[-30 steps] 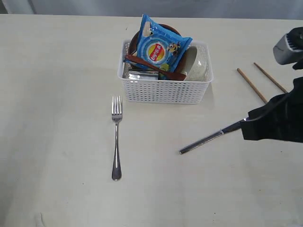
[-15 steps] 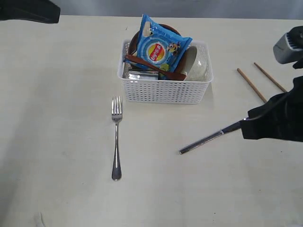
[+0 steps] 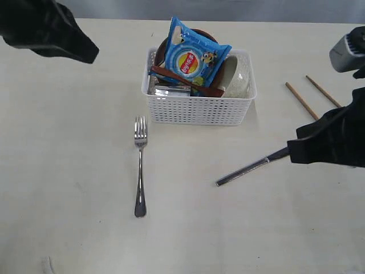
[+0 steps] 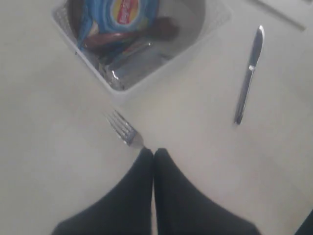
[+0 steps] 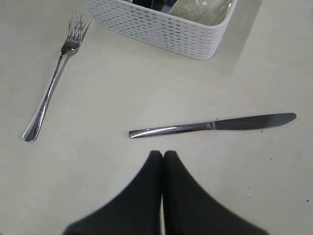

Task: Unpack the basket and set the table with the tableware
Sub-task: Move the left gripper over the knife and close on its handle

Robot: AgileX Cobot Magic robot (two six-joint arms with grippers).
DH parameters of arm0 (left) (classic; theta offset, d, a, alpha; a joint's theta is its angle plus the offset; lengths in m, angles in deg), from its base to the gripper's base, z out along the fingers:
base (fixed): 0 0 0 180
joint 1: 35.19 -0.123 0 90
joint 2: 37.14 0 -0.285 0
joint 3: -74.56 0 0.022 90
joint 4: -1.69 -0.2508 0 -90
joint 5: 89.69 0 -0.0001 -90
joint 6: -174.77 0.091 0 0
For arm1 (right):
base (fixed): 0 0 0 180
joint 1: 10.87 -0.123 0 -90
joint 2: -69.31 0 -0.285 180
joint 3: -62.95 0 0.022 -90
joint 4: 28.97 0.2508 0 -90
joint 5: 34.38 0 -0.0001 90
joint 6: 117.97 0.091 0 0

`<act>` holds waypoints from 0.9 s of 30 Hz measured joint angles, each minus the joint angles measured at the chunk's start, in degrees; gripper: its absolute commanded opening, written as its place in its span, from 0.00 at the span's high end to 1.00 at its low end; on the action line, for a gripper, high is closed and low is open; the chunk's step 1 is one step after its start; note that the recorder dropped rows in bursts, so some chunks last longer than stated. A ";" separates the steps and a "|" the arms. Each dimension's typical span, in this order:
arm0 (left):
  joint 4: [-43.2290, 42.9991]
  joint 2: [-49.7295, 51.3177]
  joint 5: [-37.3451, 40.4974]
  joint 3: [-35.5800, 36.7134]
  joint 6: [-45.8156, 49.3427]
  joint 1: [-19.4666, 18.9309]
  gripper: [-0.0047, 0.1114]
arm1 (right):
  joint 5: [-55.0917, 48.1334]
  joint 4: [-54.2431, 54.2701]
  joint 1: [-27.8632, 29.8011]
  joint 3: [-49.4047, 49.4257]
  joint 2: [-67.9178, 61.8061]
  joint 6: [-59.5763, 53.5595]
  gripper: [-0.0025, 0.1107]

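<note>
Fork (image 3: pixel 140 165) on pale table (image 3: pixel 68 171)

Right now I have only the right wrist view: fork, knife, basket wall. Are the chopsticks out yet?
Observer: Yes, both chopsticks lie on the table, to the right of the basket.
Operator: What tops the basket?
Observer: A blue chip bag sticks up above the rim, a red-brown spoon across it.
Operator: And the other arm?
Observer: The left gripper is at the exterior view's upper left, apart from the basket, jaws shut, empty.
</note>
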State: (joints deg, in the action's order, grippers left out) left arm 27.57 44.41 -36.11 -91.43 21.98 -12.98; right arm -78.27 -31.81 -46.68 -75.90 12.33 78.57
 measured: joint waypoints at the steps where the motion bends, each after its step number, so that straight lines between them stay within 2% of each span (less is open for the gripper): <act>1: -2.59 0.55 0.00 -0.39 -1.79 1.64 0.96 | 0.00 0.00 0.00 0.00 0.00 0.00 0.98; 4: -7.80 2.42 0.43 -1.32 -5.73 5.40 0.96 | 0.00 0.00 0.00 0.00 0.00 0.00 0.98; 10: -8.20 9.92 1.07 -3.54 -9.26 11.61 0.96 | 0.00 0.00 0.00 0.00 0.00 0.00 0.98; 13: -8.45 14.71 1.19 -7.73 -9.66 12.44 0.96 | 0.00 0.00 0.00 0.00 0.00 0.00 0.98; 16: -8.79 20.51 4.72 -14.44 -7.37 12.74 0.96 | 0.00 0.00 0.00 0.00 0.00 0.00 0.98; 18: -8.86 23.09 6.91 -17.11 -5.50 14.37 0.96 | 0.00 0.00 0.00 0.00 0.00 0.00 0.98; 21: -10.09 25.27 7.51 -19.21 -4.78 19.72 0.96 | -0.25 -0.13 0.00 0.00 0.00 0.00 0.98; 27: -14.00 27.41 6.40 -20.58 -6.13 26.61 0.96 | -1.74 -3.50 0.00 0.00 0.00 4.26 0.98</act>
State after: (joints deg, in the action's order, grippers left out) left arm 13.56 71.82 -29.71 -112.01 15.85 13.63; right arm -80.00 -35.31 -46.68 -75.90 12.33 82.83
